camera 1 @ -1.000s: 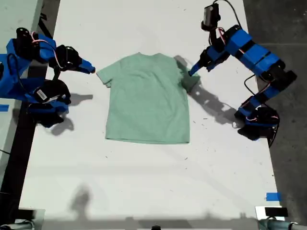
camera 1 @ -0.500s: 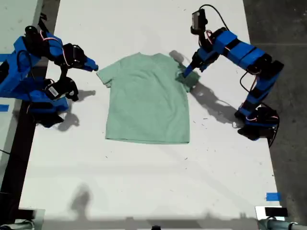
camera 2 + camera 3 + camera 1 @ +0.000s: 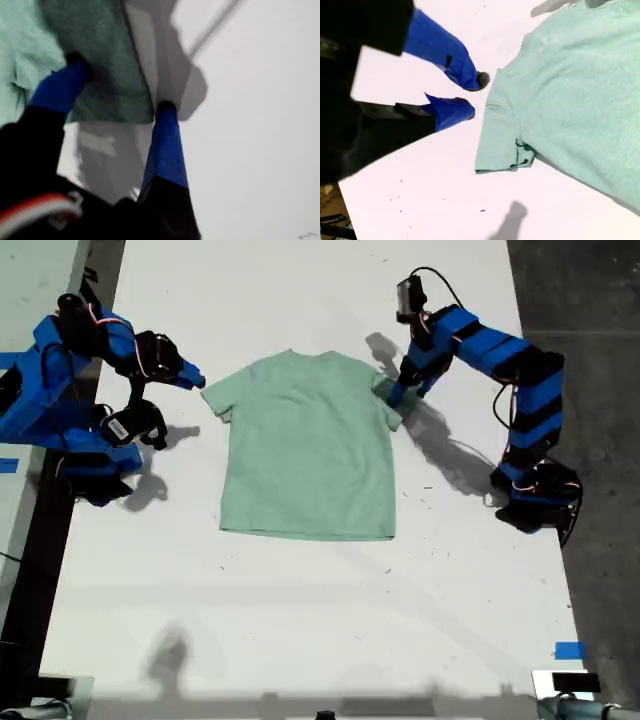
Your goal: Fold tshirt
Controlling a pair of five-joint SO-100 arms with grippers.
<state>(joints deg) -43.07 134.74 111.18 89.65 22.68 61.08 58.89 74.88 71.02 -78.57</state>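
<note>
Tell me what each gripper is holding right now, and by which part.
My first gripper straddles the tshirt's sleeve on the exterior view's right; a closed grip cannot be told. My second gripper is mostly shut beside the other sleeve, holding nothing.

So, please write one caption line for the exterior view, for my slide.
Two blue arms flank the flat tshirt on a white table.

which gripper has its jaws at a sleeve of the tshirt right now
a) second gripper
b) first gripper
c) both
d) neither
b) My first gripper has one finger on the tshirt sleeve and one at its edge; my second gripper sits on bare table beside the other sleeve, apart from it.
</note>
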